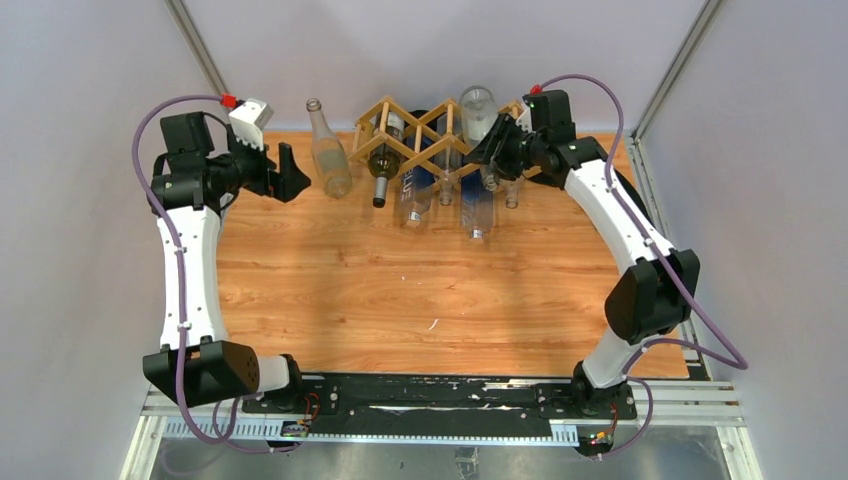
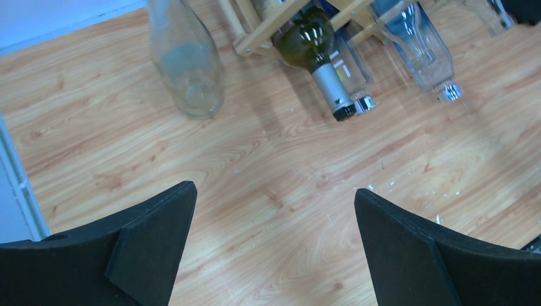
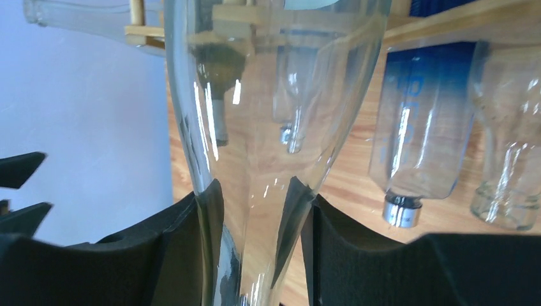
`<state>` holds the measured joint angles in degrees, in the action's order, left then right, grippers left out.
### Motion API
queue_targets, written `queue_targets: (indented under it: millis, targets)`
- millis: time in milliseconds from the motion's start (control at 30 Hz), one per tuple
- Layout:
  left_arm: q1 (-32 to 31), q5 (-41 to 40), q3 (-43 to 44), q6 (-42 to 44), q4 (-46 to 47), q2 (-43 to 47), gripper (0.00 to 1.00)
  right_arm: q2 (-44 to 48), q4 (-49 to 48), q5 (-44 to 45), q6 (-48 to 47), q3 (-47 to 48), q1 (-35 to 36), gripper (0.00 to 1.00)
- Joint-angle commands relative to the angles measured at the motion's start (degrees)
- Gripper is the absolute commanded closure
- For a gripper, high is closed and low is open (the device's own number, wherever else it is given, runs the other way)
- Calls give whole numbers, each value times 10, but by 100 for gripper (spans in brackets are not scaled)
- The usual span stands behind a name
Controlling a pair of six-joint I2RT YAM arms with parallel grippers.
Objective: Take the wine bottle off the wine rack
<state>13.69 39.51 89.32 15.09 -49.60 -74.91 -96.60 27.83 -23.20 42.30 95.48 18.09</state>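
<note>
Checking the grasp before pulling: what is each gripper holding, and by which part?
Right gripper grips the clear glass bottle by its neck; left gripper holds nothing.

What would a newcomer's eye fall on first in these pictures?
First, the wooden rack at the far edge of the table, stuffed with slanting bottles. Next, the right claw clamped on a clear bottle by its neck, at the rack's right end. The left claw hangs open over the table near a lone bottle standing left of the rack.
</note>
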Motion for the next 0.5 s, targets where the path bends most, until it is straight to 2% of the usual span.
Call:
queue_targets:
  millis: [0,133,300,367,467]
  targets:
    - [-4,52,-34,82,-6,19,0,81,-106,-56,20,7,-10,100]
    - [-8,63,-65,130,-7,36,0,122,-115,-65,28,-6,-10,100]
    - [-23,92,-109,245,-6,86,0,167,-108,-62,33,-28,5,100]
    - [-42,86,-123,303,-6,97,0,177,-93,-52,23,-35,26,100]
    - [-89,53,-128,333,-7,107,0,193,-89,-44,21,-51,59,100]
